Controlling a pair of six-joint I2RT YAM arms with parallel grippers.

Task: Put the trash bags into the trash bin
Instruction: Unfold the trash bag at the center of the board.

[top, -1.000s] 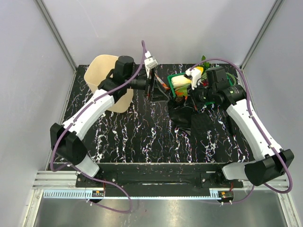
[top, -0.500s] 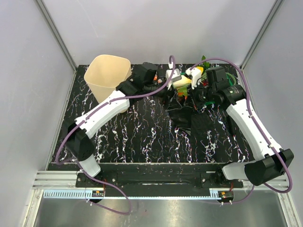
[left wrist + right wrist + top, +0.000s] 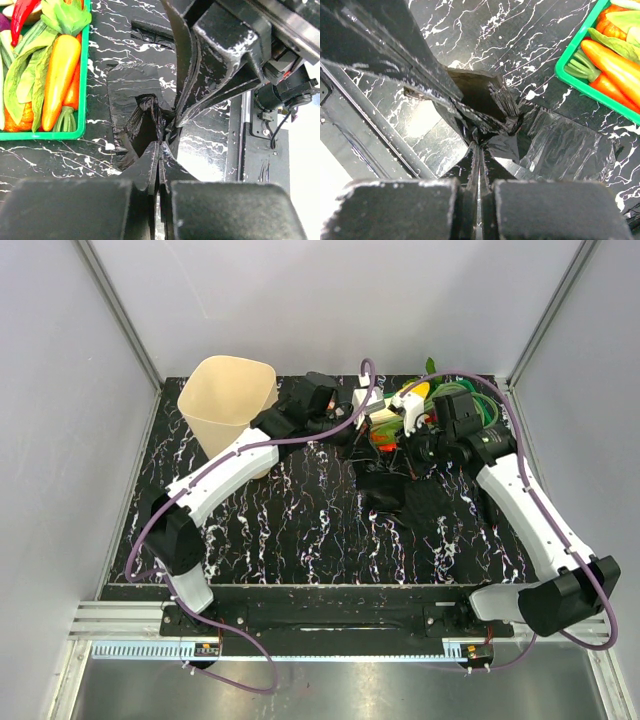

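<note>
1. Top view: the bin stands upright at the far left of the surface, and nothing black shows inside it. The trash bag lies well apart from it, beside the vegetable tray. Both arms reach to the bag.
2. Left wrist view: the left jaws are closed on a puckered fold of the trash bag. Only the far end of the bag lies flat.
3. Right wrist view: the right jaws are closed on another part of the bag's mouth. By my judgement the bag is grasped but not yet lifted clear, so carrying and dropping it into the bin remain.
</note>
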